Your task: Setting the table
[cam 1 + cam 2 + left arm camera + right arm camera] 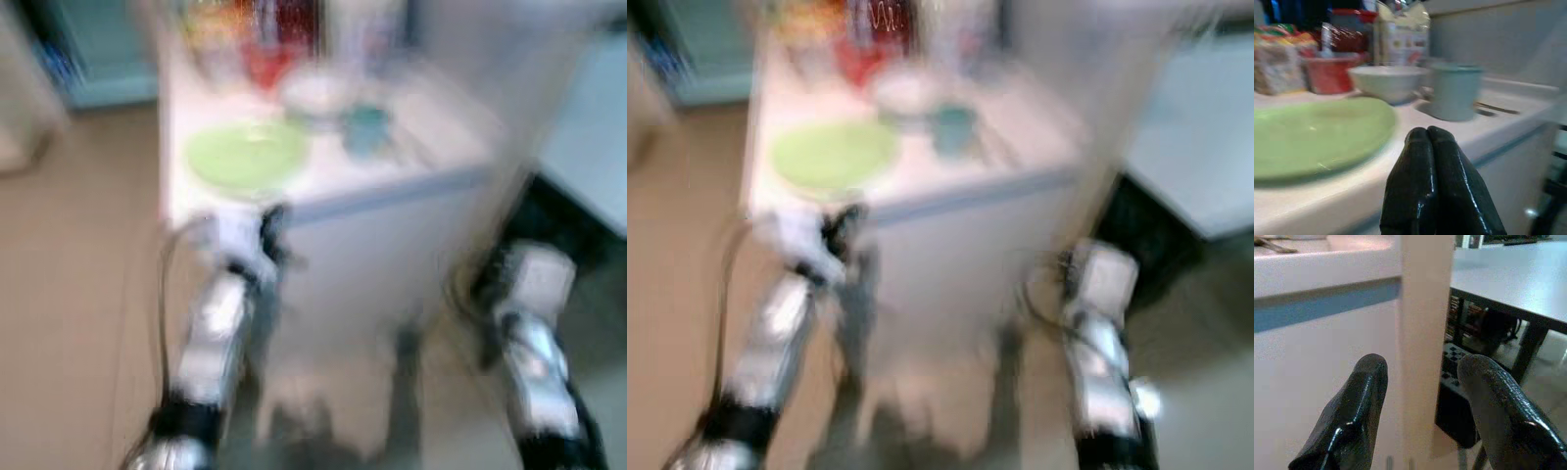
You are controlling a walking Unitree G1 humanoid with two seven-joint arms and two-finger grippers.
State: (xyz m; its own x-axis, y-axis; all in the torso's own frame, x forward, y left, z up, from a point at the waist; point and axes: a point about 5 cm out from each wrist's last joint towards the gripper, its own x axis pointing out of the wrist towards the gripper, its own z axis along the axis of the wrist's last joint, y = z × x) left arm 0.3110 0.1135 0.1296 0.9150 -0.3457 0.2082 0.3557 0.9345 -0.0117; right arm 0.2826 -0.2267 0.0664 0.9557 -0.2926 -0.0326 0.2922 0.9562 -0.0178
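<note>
1. The left gripper (1436, 161) is nearest, raised just short of the front edge of the white tabletop (1312, 196); its jaws are pressed together and hold nothing.
2. The right gripper (1422, 396) hangs lower, beside the cabinet's pale corner post (1425, 333); its jaws stand wide apart, empty.
3. A green plate (247, 155) lies near the tabletop's front left edge, just beyond the left gripper.
4. Behind the plate sit a white bowl (1388, 82) and, beside it, a teal mug (1455, 91).
5. Farther back stand a red container (1330, 74) and blurred food packages (1400, 34).
6. The head views are blurred.
</note>
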